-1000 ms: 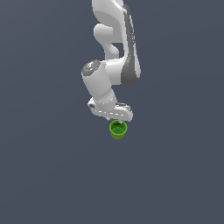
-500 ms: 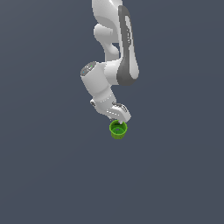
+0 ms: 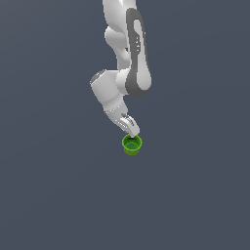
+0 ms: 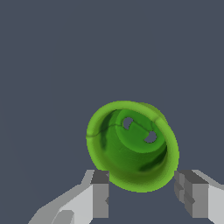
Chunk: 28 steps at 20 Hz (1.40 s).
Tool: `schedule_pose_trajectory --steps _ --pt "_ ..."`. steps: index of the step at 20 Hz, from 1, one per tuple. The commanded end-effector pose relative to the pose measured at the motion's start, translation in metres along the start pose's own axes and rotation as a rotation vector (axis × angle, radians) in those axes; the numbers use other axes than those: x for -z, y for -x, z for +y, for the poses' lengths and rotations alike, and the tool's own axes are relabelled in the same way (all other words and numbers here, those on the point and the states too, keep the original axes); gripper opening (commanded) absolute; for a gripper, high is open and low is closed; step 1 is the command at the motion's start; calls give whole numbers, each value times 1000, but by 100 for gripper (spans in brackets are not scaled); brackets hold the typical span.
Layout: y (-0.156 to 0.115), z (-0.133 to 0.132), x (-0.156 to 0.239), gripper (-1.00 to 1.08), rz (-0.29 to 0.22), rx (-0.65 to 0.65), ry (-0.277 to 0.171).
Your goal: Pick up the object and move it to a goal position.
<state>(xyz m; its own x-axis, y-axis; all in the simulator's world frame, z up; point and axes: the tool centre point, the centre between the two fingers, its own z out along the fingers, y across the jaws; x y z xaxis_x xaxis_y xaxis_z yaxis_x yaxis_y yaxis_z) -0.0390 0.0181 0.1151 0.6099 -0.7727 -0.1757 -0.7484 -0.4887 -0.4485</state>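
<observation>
Looking down past my own white two-fingered gripper (image 4: 142,197), I see its two grey-tipped fingers (image 4: 100,194) spread wide with nothing between them yet. The small bright green cup with the thick rim and darker green inside (image 4: 133,144) sits just beyond the fingertips, its mouth turned up toward my wrist camera. The rim nearest me reaches down into the gap between the fingers, but I judge that neither pad is touching it: one finger sits just outside the rim on one side, the other stands a little clear on the opposite side.

The cup's axis runs nearly along my approach line, tipped slightly, so I see more of one inner wall than the other, and two holes show in its floor. That means the coming move is a further turn of the gripper with a small shift until the fingers straddle the rim, then a squeeze across it.

In the exterior view, the gripper (image 3: 131,131) comes in slanted from behind and left of the cup (image 3: 132,145), which rests on the plain dark grey surface (image 3: 53,195), well away from any edge I can see. From there the fingertips look close to the rim, possibly at it, though that picture is too small to settle it. No goal marker shows in either view.
</observation>
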Motion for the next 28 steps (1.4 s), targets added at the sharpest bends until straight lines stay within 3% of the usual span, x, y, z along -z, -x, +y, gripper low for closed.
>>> schedule_pose_trajectory --steps 1,13,28 --pt "1 6 -1 28 11 -66 -19" --pt "4 29 -4 28 50 -274 -66" --pt "4 32 -18 28 56 -305 -71"
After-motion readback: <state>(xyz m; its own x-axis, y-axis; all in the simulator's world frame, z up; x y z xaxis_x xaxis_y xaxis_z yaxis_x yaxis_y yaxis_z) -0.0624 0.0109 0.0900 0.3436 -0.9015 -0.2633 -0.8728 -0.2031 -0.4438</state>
